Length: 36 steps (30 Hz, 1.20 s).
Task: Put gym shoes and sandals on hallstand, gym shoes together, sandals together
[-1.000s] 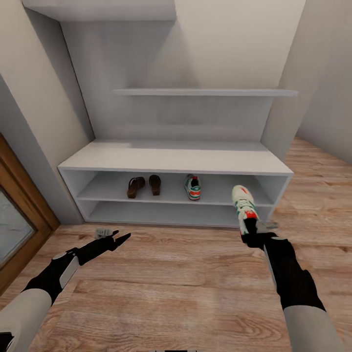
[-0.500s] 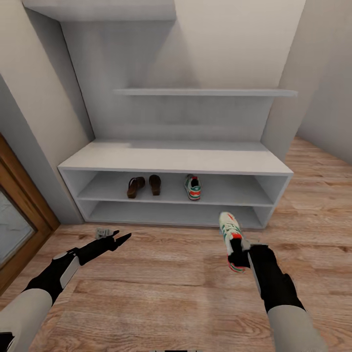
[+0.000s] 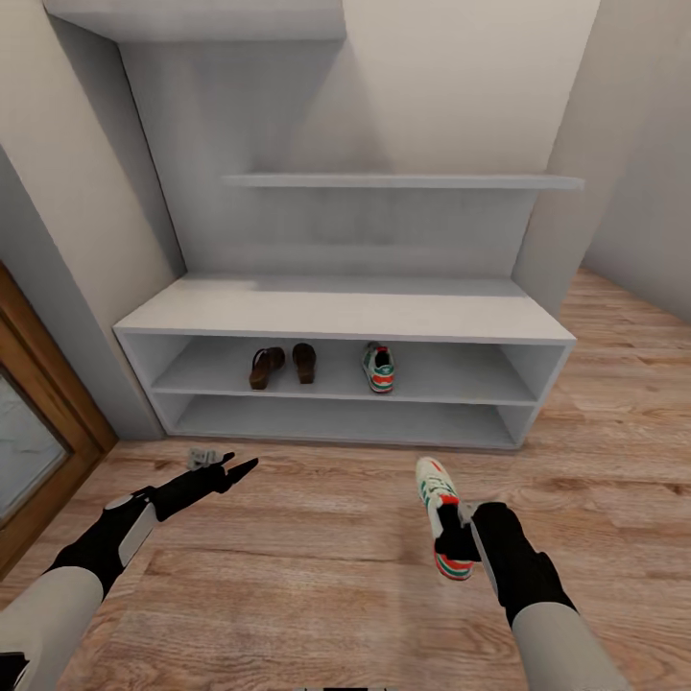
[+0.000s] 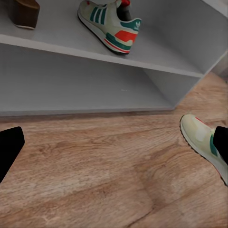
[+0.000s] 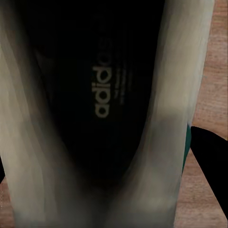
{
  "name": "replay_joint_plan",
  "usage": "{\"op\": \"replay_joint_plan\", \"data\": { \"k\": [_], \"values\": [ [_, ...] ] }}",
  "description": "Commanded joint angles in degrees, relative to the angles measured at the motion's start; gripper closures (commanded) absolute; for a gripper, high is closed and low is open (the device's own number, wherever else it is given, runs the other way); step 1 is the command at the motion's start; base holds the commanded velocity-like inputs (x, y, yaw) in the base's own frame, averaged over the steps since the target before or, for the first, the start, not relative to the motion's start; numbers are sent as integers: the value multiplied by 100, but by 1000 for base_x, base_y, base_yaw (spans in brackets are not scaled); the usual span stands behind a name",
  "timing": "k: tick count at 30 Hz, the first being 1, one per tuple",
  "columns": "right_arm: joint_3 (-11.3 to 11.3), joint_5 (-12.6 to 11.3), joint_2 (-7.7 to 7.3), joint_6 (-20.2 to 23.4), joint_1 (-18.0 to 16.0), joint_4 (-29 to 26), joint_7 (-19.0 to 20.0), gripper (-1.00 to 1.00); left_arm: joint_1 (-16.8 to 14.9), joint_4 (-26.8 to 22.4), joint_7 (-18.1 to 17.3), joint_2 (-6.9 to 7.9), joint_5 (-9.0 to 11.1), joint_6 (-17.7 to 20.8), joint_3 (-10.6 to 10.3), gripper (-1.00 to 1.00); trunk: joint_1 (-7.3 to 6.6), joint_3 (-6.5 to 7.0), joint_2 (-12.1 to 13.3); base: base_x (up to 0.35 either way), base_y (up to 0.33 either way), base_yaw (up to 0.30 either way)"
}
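One gym shoe is clamped by the right gripper before the hallstand; the left gripper is seen open, empty.

Non-task surroundings, corridor alcove.
We see plain off-white walls boxing in the alcove and a brown wooden door frame with a pale glass pane at the left edge.
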Motion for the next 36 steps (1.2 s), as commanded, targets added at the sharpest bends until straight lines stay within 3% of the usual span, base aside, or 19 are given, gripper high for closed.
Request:
{"op": "replay_joint_plan", "data": {
  "k": [1, 4, 10, 12, 16, 28, 30, 33, 36],
  "values": [
    [-25, 71, 15, 16, -7, -5, 53, 100, -2, 4, -23, 0, 20, 12, 3, -100, -1, -5, -2, 0, 0, 0],
    [-25, 69, 43, 16, -20, -5, 53, 100, 2, 4, -28, -13, -20, -22, -6, -100, -1, -5, -2, 0, 0, 0],
    [-21, 64, 69, 16, -38, -83, 52, 100, 44, 4, -33, -208, -458, -117, -14, -100, -1, -5, -2, 0, 0, 0],
    [-19, 64, 72, 16, -38, -451, 53, 100, 50, 4, -33, -225, -506, -119, -14, -100, -1, -5, -2, 0, 0, 0],
    [-21, 64, 73, 16, -37, -1346, 53, 100, 50, 4, -33, -230, -521, -120, -14, -100, -1, -5, -2, 0, 0, 0],
    [-22, 64, 74, -57, -38, -1574, 45, 100, 54, 256, -36, -219, -567, -126, -7, -100, -1, -5, -2, 0, 0, 0],
    [-20, 64, 74, -152, -37, -1567, 45, 100, 56, 326, -38, -216, -589, -159, -6, -100, -1, -5, -2, 0, 0, 0],
    [-24, 46, 74, -910, -38, -1536, 39, 100, 56, 394, -40, -213, -607, -255, -7, -100, -1, -5, -2, 0, 0, 0],
    [-25, 15, 74, -1180, -36, -1522, 36, 100, 57, 405, -42, -213, -610, -272, -6, -100, -1, -5, -2, 0, 0, 0]
  ]
}}
